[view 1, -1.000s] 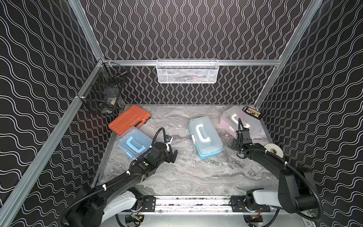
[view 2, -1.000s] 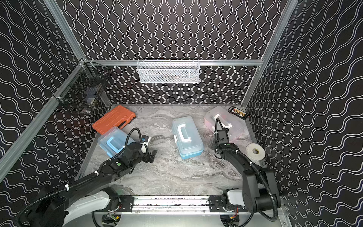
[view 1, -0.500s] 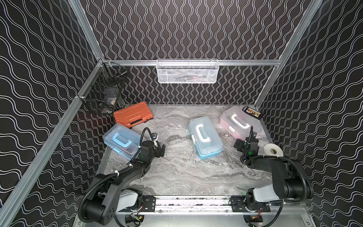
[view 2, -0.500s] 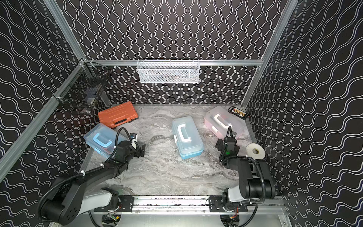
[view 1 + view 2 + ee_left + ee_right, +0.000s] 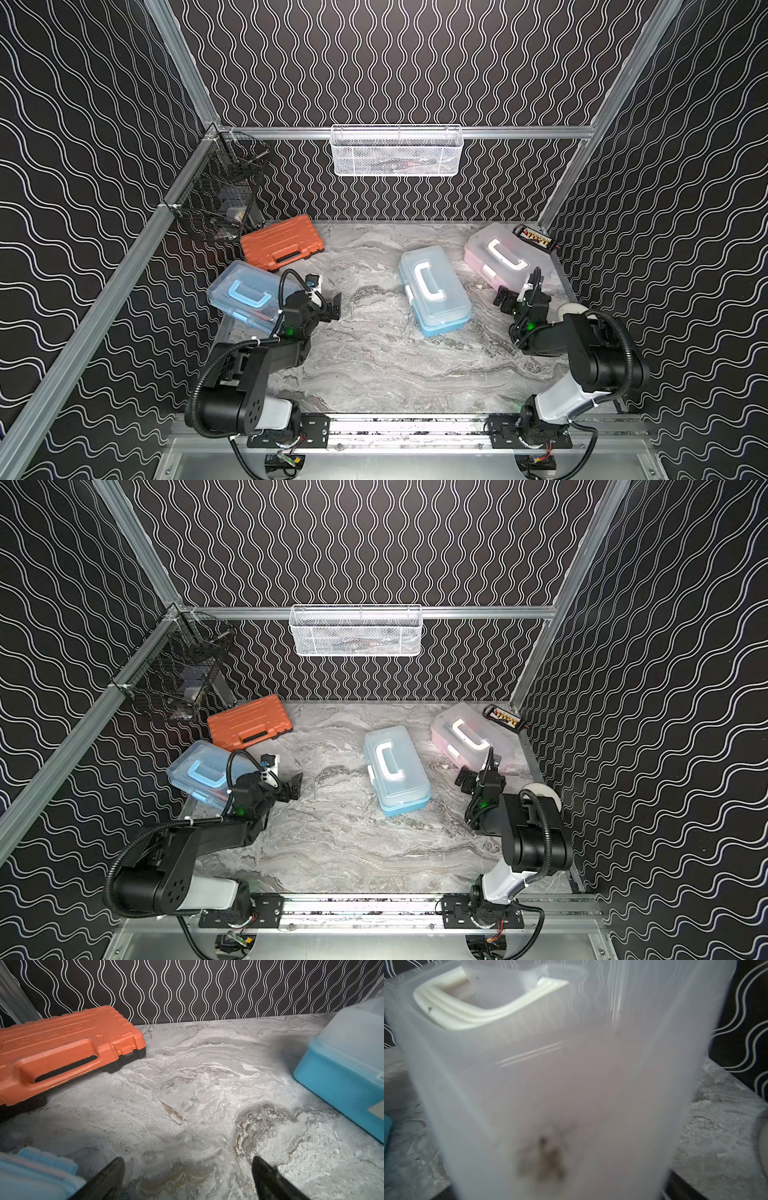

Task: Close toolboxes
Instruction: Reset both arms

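Three toolboxes lie on the marble table [image 5: 374, 353], lids shut. A light blue toolbox [image 5: 245, 295] with a blue handle is at the left. A second light blue toolbox [image 5: 434, 291] with a white handle is in the middle. The pink toolbox [image 5: 496, 255] is at the back right. My left gripper [image 5: 326, 295] hovers open just right of the left box, over bare table [image 5: 187, 1105], nothing between its fingers [image 5: 112, 1176]. My right gripper [image 5: 517, 291] stands open at the pink toolbox's [image 5: 550, 1084] near end. That box fills the right wrist view and hides the jaws.
A ribbed orange case [image 5: 282, 243] lies at the back left, beside a black wire basket [image 5: 224, 195] on the left wall. A white mesh basket [image 5: 397, 151] hangs on the back wall. A tape roll [image 5: 571, 309] and a black pack [image 5: 536, 239] sit along the right edge.
Both arms have moved a little toward the back wall. The left blue toolbox slid left and the orange case shifted toward the back wall; both grippers stayed open.
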Tool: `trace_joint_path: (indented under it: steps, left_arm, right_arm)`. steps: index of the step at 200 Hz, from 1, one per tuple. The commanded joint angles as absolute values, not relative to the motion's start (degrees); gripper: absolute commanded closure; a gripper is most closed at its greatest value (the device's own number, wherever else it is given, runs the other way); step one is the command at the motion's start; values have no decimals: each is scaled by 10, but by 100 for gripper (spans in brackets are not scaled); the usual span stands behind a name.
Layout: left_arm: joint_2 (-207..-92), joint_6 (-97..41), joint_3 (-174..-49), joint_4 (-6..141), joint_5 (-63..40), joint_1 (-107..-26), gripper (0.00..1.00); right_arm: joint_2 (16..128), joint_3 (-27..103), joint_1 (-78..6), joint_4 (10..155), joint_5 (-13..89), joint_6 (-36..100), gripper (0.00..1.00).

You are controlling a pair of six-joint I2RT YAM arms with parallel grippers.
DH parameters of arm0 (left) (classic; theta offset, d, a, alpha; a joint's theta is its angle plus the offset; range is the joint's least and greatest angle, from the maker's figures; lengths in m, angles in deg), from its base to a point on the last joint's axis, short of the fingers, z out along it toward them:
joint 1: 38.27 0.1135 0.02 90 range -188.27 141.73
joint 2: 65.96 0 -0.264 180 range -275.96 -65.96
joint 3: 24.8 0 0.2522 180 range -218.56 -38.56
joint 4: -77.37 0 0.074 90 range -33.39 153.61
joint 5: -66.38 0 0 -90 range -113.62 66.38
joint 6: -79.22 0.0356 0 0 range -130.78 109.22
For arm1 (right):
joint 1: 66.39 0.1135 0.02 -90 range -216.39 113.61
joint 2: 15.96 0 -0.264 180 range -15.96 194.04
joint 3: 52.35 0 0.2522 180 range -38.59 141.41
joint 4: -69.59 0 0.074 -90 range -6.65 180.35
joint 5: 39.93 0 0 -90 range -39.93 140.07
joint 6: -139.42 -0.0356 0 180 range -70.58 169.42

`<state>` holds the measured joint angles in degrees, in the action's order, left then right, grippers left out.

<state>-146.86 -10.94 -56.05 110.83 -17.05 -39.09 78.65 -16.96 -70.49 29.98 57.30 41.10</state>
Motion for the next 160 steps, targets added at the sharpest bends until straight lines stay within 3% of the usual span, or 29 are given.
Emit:
trace_joint_path:
  steps: [1,32,46,76,111,160]
  left_arm:
    - [-1479,-115,-544,1199,-138,-354,1]
    - [-1638,-148,-520,1426,-109,-323,1]
    - [-1602,-131,-530,1340,-104,-319,1]
    - [-1611,-134,-550,1324,-131,-329,1]
    - [-1603,-110,-600,1212,-276,-399,1]
    - [-1605,-106,-600,1217,-294,-409,1]
  right_arm:
    - [792,-173,-704,248,559,418,1]
    - [791,-170,-702,252,563,418,1]
    - [790,-169,-702,259,563,418,1]
    - [791,-168,-701,260,566,419,1]
    - [791,-166,-697,262,571,420,1]
    - [791,-166,-696,262,572,421,1]
